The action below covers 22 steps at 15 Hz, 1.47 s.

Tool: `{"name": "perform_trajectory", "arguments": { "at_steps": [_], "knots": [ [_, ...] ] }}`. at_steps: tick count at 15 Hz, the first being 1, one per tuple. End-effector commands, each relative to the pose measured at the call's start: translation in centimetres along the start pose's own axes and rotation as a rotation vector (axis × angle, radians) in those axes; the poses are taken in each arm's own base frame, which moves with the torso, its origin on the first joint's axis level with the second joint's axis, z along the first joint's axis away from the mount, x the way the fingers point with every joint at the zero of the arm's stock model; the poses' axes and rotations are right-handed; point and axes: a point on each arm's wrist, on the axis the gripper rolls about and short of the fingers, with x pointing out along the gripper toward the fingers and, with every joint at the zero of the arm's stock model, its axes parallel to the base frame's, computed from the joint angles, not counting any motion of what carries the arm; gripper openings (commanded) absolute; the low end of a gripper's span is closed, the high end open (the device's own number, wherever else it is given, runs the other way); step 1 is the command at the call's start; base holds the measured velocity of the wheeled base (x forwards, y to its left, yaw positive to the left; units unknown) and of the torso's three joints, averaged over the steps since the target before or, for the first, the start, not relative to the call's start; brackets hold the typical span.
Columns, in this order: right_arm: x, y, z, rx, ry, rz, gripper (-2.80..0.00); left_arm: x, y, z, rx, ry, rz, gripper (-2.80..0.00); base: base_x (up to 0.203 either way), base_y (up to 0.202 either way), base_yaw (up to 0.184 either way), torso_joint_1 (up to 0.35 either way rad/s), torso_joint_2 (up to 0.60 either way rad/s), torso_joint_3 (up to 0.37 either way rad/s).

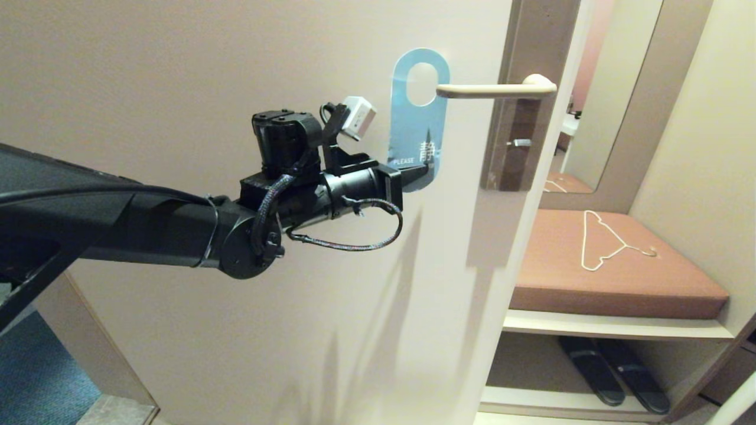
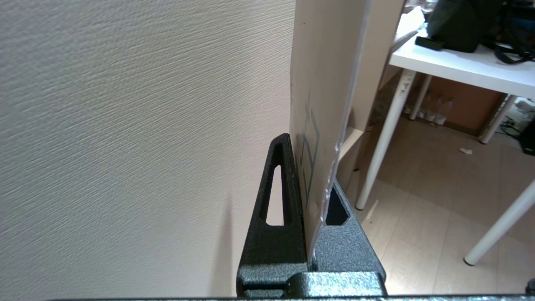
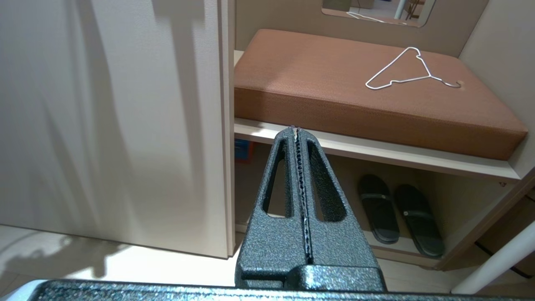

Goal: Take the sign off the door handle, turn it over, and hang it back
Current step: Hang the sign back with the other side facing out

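The sign (image 1: 416, 133) shows its light blue "PLEASE" side and stands upright against the pale door. Its hole sits right at the free end of the door handle (image 1: 496, 90), a cream lever reaching left from a brownish plate; I cannot tell whether the tip is inside the hole. My left gripper (image 1: 422, 171) is shut on the sign's lower edge. In the left wrist view the gripper (image 2: 311, 167) clamps the card (image 2: 317, 75) edge-on, its pale printed side showing. My right gripper (image 3: 297, 130) is shut and empty, low beside the door's edge, out of the head view.
A brown cushioned bench (image 1: 614, 277) stands right of the door with a thin white wire hanger (image 1: 602, 239) on it. Black slippers (image 1: 614, 369) lie on the shelf below. A mirror (image 1: 596, 88) is behind the bench. A white table (image 2: 459, 67) shows past the door.
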Motion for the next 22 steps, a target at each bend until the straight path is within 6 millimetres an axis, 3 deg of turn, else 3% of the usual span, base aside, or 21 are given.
{"name": "perform_trajectory", "arguments": {
  "at_steps": [1, 4, 9, 22],
  "knots": [
    [0.0, 0.0, 0.0, -0.001, 0.002, 0.001, -2.8, -0.2, -0.6, 0.6, 0.006, -0.013, -0.013, -2.8, 0.0, 0.0, 0.0, 0.0, 0.0, 0.0],
    [0.0, 0.0, 0.0, -0.001, 0.002, 0.001, -2.8, -0.3, -0.9, 0.8, 0.016, -0.01, -0.005, -2.8, 0.0, 0.0, 0.0, 0.0, 0.0, 0.0],
    [0.0, 0.0, 0.0, -0.001, 0.002, 0.001, -2.8, 0.4, -3.4, 0.9, 0.059, 0.002, 0.049, -2.8, 0.0, 0.0, 0.0, 0.0, 0.0, 0.0],
    [0.0, 0.0, 0.0, 0.0, 0.002, 0.001, -2.8, 0.9, -5.5, 0.9, 0.143, 0.031, 0.298, -2.8, 0.0, 0.0, 0.0, 0.0, 0.0, 0.0]
  ]
}}
